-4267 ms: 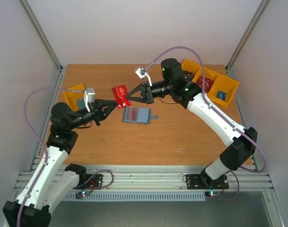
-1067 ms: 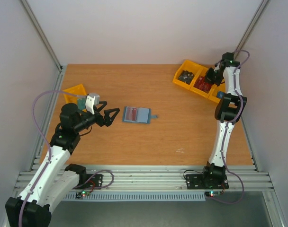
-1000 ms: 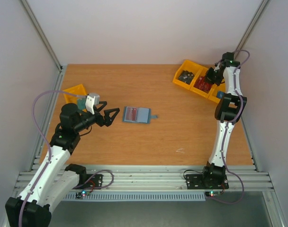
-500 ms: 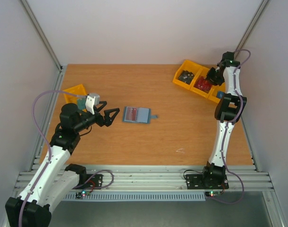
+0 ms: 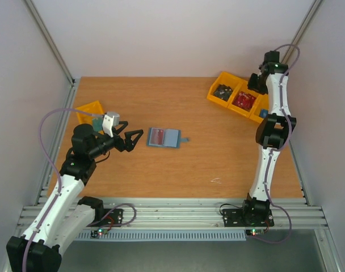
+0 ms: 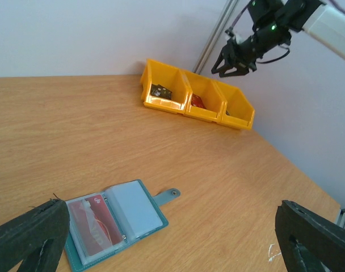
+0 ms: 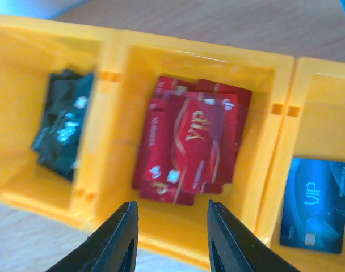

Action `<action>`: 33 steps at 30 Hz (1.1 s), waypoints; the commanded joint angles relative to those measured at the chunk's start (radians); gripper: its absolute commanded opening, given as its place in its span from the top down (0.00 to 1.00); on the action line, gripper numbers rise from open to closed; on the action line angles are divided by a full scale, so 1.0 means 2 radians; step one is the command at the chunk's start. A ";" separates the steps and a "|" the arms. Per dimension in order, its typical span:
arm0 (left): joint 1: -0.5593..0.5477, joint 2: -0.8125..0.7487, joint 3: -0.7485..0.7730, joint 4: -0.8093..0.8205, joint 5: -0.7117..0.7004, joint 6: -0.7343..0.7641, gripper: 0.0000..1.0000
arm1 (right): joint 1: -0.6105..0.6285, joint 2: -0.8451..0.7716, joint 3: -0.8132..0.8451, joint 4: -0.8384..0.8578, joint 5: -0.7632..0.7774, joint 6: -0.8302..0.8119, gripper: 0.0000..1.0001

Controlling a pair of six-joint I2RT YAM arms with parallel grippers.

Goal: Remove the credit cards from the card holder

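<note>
The card holder (image 5: 163, 137) lies open on the bench (image 5: 218, 164), one red card (image 6: 93, 229) in its slot; left pincer (image 5: 139, 140) gapes beside it; right pincer (image 7: 170, 205) parted, empty, above the far bin (image 7: 113, 85); pulling may drag the unpinned holder.

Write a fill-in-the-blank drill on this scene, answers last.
The card holder lies ____ on the table. The middle yellow bin holds ____ VIP cards. The blue VIP card lies in the bin at the far ____ of the right wrist view. The right gripper hovers above the middle bin holding ____.
Missing: open; red; right; nothing.
</note>
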 commanded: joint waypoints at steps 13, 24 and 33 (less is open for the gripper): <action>0.002 -0.010 -0.063 0.047 -0.044 -0.030 0.00 | 0.268 -0.196 -0.244 0.029 0.044 -0.010 0.62; 0.002 0.011 -0.110 0.072 -0.136 -0.072 0.01 | 0.406 -0.167 -0.305 0.062 0.032 0.052 0.62; 0.002 0.082 -0.123 0.112 -0.131 -0.108 0.01 | 0.432 -0.154 -0.352 0.087 0.039 0.073 0.52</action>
